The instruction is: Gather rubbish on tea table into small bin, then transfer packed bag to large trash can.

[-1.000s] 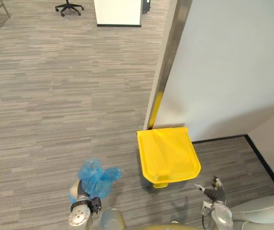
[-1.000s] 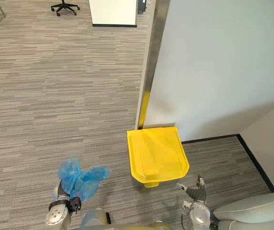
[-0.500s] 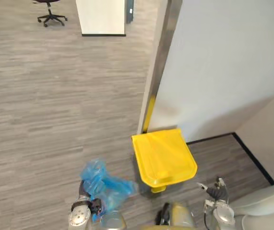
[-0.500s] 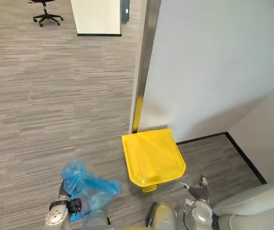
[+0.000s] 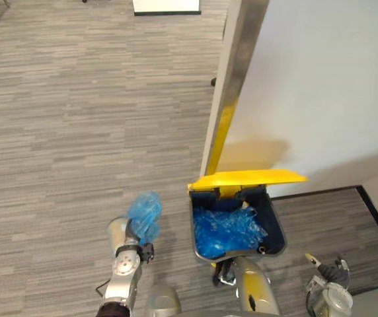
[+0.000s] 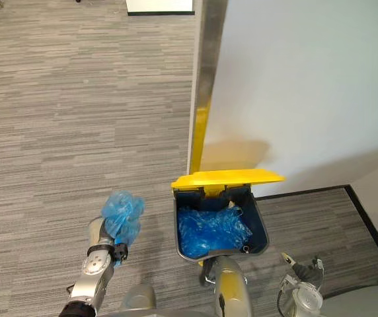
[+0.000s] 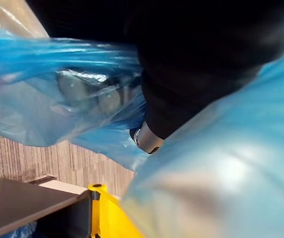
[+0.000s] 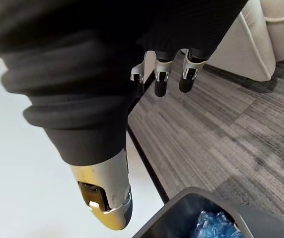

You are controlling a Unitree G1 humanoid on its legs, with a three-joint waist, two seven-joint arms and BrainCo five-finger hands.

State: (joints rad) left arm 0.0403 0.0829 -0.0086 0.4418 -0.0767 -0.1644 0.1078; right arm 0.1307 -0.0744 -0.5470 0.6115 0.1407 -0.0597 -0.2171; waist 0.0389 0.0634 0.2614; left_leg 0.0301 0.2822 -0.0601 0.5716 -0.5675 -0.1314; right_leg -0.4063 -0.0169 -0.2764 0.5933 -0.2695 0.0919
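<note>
My left hand (image 5: 120,236) is low on the left, shut on a crumpled blue rubbish bag (image 5: 143,213) that it holds up above the floor, left of the large trash can (image 5: 273,231). Through the bag's plastic (image 7: 221,163) in the left wrist view, curled fingers (image 7: 85,94) show. The can's yellow lid (image 5: 248,178) stands raised, and a blue liner (image 5: 225,228) lies inside the dark can. My right hand (image 5: 328,292) hangs low at the right, right of the can, its fingers (image 8: 162,75) relaxed and holding nothing.
A white wall (image 5: 328,86) with a metal corner post (image 5: 238,59) rises right behind the can. A pale sofa (image 8: 261,34) stands close on the right. Grey plank floor (image 5: 76,112) stretches out to the left and ahead.
The can's yellow lid has swung up, showing the blue liner inside. The camera has moved closer. The bag is bunched tighter above my left hand.
</note>
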